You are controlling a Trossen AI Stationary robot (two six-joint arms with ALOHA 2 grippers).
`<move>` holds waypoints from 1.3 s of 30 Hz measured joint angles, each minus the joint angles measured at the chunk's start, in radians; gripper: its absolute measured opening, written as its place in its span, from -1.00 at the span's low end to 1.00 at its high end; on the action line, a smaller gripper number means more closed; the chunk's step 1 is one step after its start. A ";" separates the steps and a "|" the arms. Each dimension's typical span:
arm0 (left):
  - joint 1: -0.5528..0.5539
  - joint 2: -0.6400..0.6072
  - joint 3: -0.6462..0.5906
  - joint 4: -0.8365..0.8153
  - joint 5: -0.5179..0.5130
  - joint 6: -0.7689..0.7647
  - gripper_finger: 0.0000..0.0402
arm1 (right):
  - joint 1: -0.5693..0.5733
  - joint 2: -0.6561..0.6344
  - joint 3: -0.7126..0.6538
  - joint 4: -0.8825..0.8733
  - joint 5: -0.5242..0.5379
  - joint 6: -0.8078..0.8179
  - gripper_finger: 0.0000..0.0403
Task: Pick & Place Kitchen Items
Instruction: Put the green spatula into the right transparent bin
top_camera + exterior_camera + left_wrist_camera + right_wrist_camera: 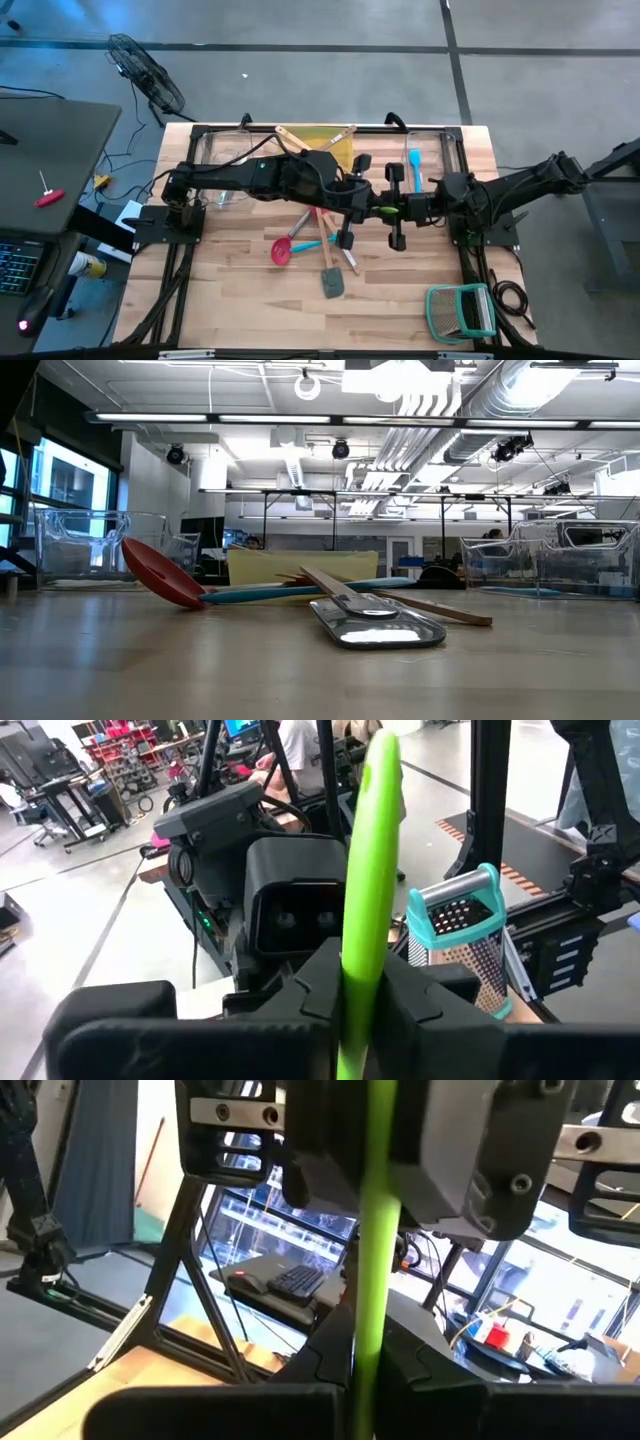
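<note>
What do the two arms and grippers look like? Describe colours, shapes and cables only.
Both arms are black and jointed, with black cables looping along them. The left gripper and right gripper are blocky, black, with flat two-finger jaws. A small green light shows on the right arm.

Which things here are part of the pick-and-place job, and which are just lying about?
Job:
- green utensil, held between left gripper and right gripper
- red ladle
- grey spatula
- blue spatula
- wooden utensils on the yellow tray

Lying about:
- teal-framed grater
- clear bins
- fan
- keyboard
</note>
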 joint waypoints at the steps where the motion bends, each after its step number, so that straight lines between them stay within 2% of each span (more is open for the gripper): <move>1: 0.000 0.000 0.000 0.000 -0.001 0.003 -0.90 | 0.000 0.000 0.000 -0.001 0.003 0.002 -0.98; 5: 0.001 0.000 0.000 0.010 -0.007 0.005 -0.90 | 0.001 -0.005 0.000 -0.019 0.070 -0.014 -0.98; 12: 0.001 -0.033 0.017 0.045 -0.025 -0.014 -0.51 | 0.003 -0.032 -0.004 -0.114 0.189 -0.038 -0.98; 16: 0.000 -0.041 0.021 0.052 -0.028 -0.028 -0.41 | 0.016 -0.044 -0.004 -0.126 0.255 -0.054 -0.98; 19: 0.000 -0.044 0.018 0.043 -0.033 -0.028 -0.40 | 0.034 -0.043 -0.003 -0.164 0.406 -0.095 -0.98; 22: 0.000 -0.079 0.017 0.016 -0.076 -0.029 -0.40 | 0.045 -0.043 -0.003 -0.219 0.614 -0.116 -0.98; 26: -0.002 -0.134 0.019 -0.054 -0.217 -0.029 -0.40 | 0.039 -0.043 -0.003 -0.318 0.904 -0.112 -0.98; 29: -0.002 -0.165 0.018 -0.150 -0.349 -0.038 -0.39 | 0.015 -0.043 -0.003 -0.388 1.051 -0.070 -0.98; 31: -0.001 -0.184 0.018 -0.214 -0.430 -0.064 -0.39 | -0.010 -0.051 -0.002 -0.446 1.086 -0.004 -0.98; 35: 0.000 -0.215 0.018 -0.365 -0.543 -0.135 -0.39 | -0.092 -0.095 -0.002 -0.616 1.073 0.168 -0.98; 39: 0.000 -0.217 0.018 -0.520 -0.583 -0.215 -0.39 | -0.241 -0.160 -0.002 -0.834 0.942 0.419 -0.98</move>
